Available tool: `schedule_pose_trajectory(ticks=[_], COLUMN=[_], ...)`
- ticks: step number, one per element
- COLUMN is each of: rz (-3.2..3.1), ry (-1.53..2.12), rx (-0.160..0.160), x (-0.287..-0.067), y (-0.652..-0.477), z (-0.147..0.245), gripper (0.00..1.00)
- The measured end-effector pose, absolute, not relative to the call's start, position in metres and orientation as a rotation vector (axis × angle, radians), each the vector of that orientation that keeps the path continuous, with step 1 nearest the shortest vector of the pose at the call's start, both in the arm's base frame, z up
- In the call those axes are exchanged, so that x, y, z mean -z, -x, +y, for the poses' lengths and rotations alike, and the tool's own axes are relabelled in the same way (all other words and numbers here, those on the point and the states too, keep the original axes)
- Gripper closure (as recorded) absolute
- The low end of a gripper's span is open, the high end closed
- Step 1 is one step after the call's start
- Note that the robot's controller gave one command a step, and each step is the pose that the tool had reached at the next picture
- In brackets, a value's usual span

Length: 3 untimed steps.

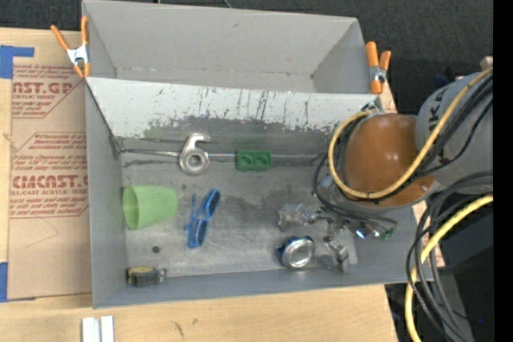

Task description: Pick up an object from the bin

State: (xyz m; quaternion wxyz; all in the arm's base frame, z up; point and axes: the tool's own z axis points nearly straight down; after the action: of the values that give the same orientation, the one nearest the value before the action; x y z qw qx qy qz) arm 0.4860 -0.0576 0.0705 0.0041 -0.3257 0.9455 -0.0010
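The gripper [335, 239] is hanging low in the near right corner of the grey bin [224, 44], under the orange wrist cover [377, 160] and its cables. I cannot tell if the pincer is spread or pressed together, and nothing is showing clearly inside it.

Just beside the gripper, toward the left, a small shiny round metal thing [296, 252] is lying on the bin floor; it is looking like a little tin or a cap. As it is the nearest thing, I am judging it to be the likely one to pick. It is probably stiff and light, but smooth, so it may be slipping or rolling away under a push. Taking it across two opposite sides of its round rim seems safest.

The green cup [148, 206], the blue clip-like thing [202, 218], the grey metal ring [194, 154] and the green block [253, 161] are lying well apart from the gripper
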Motion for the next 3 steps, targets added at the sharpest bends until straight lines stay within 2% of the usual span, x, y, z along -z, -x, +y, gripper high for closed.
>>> schedule_pose_trajectory(ticks=[1, 2, 3], rz=[2.860, 2.869, 2.880], ry=[1.280, 1.279, 1.233], rx=[0.002, -0.001, 0.005], x=[-0.071, -0.069, -0.184], y=[-0.483, -0.481, -0.492], z=[0.000, -0.001, 0.002], gripper=[0.00, 1.00, 1.00])
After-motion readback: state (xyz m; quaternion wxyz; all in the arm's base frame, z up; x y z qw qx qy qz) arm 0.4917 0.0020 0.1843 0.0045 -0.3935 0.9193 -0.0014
